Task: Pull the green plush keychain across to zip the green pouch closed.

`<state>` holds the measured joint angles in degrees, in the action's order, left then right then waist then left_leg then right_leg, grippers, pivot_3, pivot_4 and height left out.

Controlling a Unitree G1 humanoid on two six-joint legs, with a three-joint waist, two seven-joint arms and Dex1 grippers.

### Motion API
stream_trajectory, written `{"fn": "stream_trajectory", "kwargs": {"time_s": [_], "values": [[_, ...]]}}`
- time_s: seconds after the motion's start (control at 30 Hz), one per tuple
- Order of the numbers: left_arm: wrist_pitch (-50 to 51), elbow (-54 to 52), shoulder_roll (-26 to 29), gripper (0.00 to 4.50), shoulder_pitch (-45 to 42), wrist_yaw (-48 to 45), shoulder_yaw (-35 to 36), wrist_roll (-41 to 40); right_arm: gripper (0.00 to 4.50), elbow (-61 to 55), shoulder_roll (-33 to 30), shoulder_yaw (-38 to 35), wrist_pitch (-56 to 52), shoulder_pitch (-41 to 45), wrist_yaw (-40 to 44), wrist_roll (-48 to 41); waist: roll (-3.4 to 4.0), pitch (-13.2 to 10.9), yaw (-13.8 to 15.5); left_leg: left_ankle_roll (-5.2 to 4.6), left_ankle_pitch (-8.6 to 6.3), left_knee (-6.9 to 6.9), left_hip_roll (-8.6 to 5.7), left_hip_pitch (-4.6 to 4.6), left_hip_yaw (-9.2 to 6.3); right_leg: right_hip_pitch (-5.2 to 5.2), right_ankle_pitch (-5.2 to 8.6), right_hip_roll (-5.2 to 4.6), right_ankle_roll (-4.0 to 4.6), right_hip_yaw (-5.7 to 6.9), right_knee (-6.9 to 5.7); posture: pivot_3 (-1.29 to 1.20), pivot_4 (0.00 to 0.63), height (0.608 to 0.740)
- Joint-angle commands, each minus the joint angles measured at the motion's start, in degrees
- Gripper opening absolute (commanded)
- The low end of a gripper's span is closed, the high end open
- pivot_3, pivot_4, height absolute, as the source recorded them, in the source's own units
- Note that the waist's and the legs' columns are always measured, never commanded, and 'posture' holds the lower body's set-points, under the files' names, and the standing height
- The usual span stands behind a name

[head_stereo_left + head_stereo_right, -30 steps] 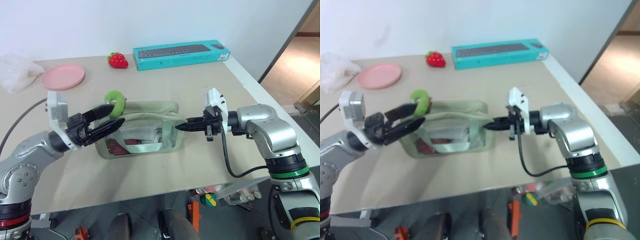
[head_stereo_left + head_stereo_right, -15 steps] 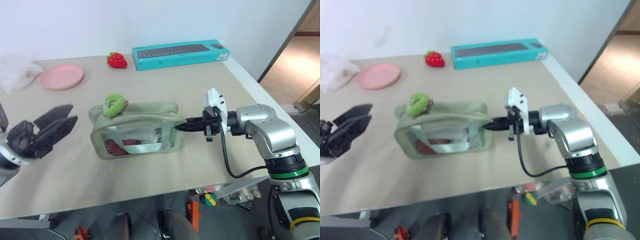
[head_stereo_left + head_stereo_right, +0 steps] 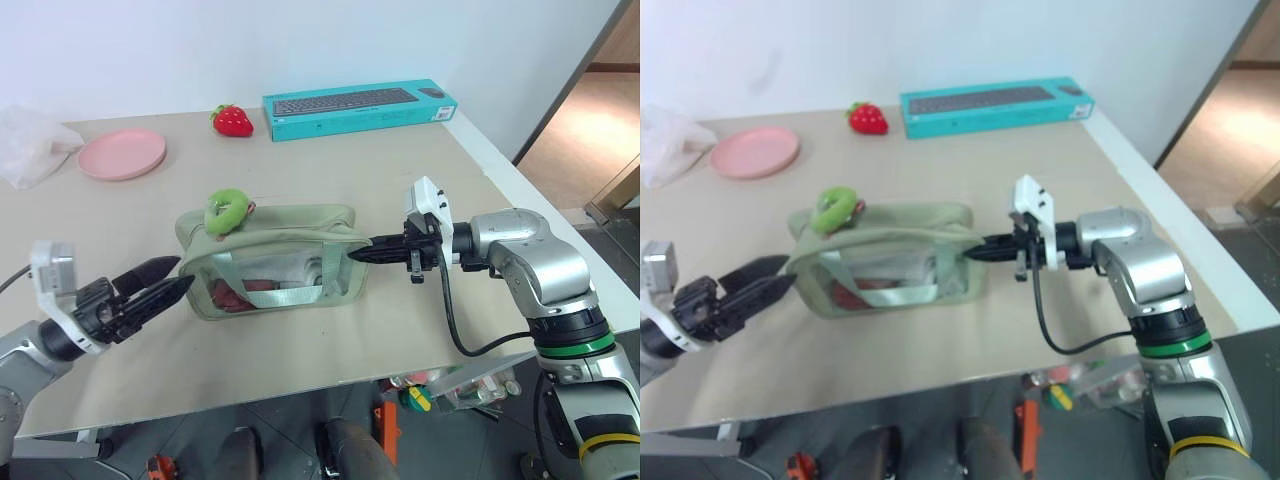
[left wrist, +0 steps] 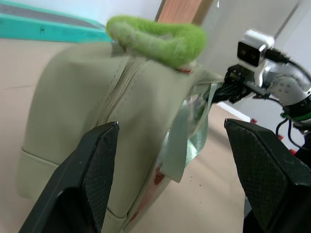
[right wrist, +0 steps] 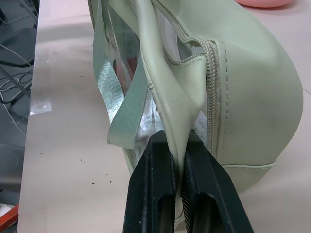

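The green pouch lies on the table's middle, clear side panel toward me. The green plush keychain rests on top at the pouch's left end, at the end of the zipper line. My left gripper is open, its tips just left of the pouch's left end and below the keychain, touching neither; its fingers frame the pouch and keychain. My right gripper is shut on the pouch's right end, pinching a fold of fabric beside the zipper.
At the back stand a teal keyboard box, a red strawberry, a pink plate and a crumpled plastic bag. The table's right edge runs close behind my right arm.
My left gripper has come off the keychain and drawn away left and downward, now low beside the pouch's left end. The keychain stays on the pouch. The right gripper has kept still.
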<state>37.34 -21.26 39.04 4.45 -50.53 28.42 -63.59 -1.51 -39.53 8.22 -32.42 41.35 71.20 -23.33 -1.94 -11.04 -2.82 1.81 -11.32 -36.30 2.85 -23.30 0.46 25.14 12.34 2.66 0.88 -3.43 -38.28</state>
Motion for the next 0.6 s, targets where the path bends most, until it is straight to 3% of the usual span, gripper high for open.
{"fn": "stream_trajectory", "kwargs": {"time_s": [0.03,0.33,0.53,0.6], "values": [[-0.7,0.4,-0.8,3.07,-1.5,0.1,-1.5,0.9,0.00,-1.5,-0.4,0.0,-0.4,0.0,0.2,-0.1,0.00,0.0,0.0,0.00,0.00,0.00,0.00,0.00,0.01,0.00,0.00,0.00,0.00,-0.01,0.00,0.00,0.150,0.740],[-2.4,1.0,-2.3,0.05,-2.8,-0.5,-3.9,3.7,0.00,-2.2,-1.0,-0.4,-0.9,-0.3,0.0,-0.3,-0.05,0.0,0.0,0.00,0.00,0.00,-0.02,0.00,0.07,0.00,-0.02,-0.02,-0.01,-0.07,0.01,0.00,0.150,0.740],[-4.7,0.6,-2.9,0.02,-2.7,-0.6,-5.2,7.2,0.00,-3.2,-2.1,-1.6,-2.9,-0.9,1.8,-2.9,-0.09,0.1,0.1,0.00,0.00,-0.02,-0.05,0.00,0.12,-0.01,-0.03,-0.05,-0.04,-0.13,0.01,0.00,0.150,0.740],[-4.9,0.2,-2.8,0.00,-2.3,-0.9,-5.3,7.1,0.77,-4.0,-3.1,-2.6,-4.0,-1.3,3.1,-4.8,-0.09,0.1,0.1,0.00,0.00,-0.02,-0.06,0.00,0.14,-0.01,-0.03,-0.06,-0.04,-0.15,0.01,0.00,0.150,0.740]]}}
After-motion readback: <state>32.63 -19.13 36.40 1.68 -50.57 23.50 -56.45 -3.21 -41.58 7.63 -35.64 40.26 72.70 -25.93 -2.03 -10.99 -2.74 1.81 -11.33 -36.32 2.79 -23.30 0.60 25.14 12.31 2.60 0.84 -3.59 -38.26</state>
